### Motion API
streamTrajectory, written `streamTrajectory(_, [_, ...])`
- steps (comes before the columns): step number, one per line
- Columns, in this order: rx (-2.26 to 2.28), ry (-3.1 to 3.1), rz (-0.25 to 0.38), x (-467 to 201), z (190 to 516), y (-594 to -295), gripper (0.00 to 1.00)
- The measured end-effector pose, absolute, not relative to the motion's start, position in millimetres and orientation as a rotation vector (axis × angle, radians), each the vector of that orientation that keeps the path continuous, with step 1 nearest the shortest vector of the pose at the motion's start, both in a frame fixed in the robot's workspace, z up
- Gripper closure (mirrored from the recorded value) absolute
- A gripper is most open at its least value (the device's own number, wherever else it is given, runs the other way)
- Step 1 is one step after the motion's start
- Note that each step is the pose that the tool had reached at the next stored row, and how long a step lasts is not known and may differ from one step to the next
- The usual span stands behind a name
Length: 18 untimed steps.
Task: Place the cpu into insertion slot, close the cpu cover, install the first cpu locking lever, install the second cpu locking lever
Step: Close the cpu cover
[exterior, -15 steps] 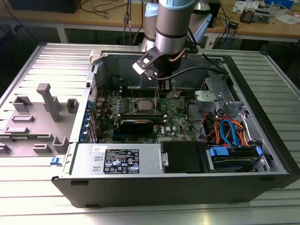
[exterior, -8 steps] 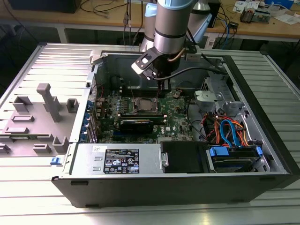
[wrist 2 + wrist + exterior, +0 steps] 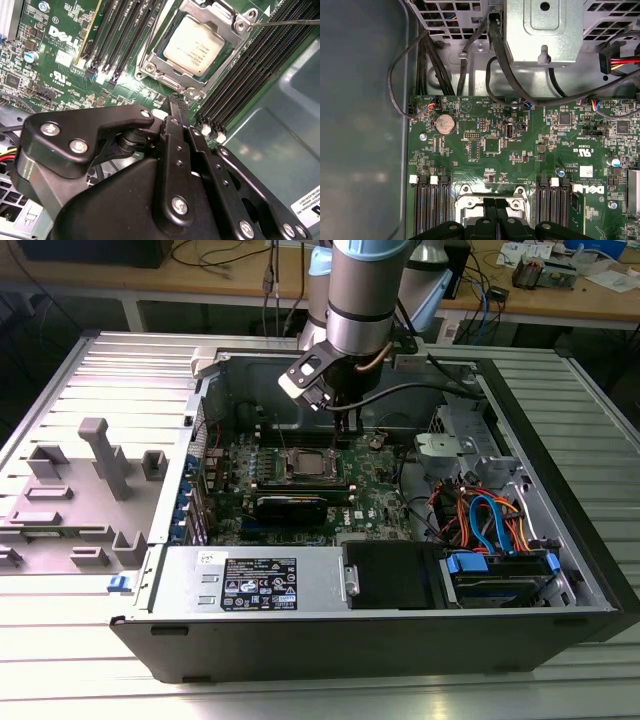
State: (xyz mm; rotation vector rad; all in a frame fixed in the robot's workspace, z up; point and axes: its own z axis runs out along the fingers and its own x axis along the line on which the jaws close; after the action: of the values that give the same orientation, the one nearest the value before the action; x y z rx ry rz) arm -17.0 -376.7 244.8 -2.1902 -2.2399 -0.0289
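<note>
The pincer (image 3: 176, 102) is hanging inside the open computer case (image 3: 560, 530) with its two slim black fingers (image 3: 489, 212) pressed together, clamping nothing that can be seen. Its tips are hovering just above the near edge of the insertion slot (image 3: 172, 84).

The cpu (image 3: 194, 45) is sitting in that slot, just ahead of the tips. It is lying flat with its silver-grey metal top facing up. Being square, it is showing no long axis, and its edges are running parallel to the slot's rim. The cpu cover (image 3: 159, 59) is lying down over it, its frame ringing the chip and leaving the metal top showing through the cut-out. A thin lever rod (image 3: 285, 22) is reaching away from the far corner of the cover, out over the memory slots; whether it is latched cannot be told.

Long black memory slots (image 3: 430, 205) are flanking the insertion slot on both sides of the pincer, running the same way as the fingers' line of reach. Further beyond the tips in the first wrist view, a coin battery (image 3: 445, 123) is sitting on the green board, and black cables (image 3: 495, 45) are looping past a grey metal drive cage (image 3: 545, 30). Nothing is standing between the tips and the cover.

In the exterior view, the case is resting on a ribbed metal surface (image 3: 80, 680), with grey fixtures (image 3: 100, 455) lying well off to the exterior view's left.
</note>
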Motion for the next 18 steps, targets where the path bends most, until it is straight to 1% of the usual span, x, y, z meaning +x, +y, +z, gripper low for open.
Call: streamTrajectory(18, [-2.183,-2.247,-0.029,-29,241,-377,0.89])
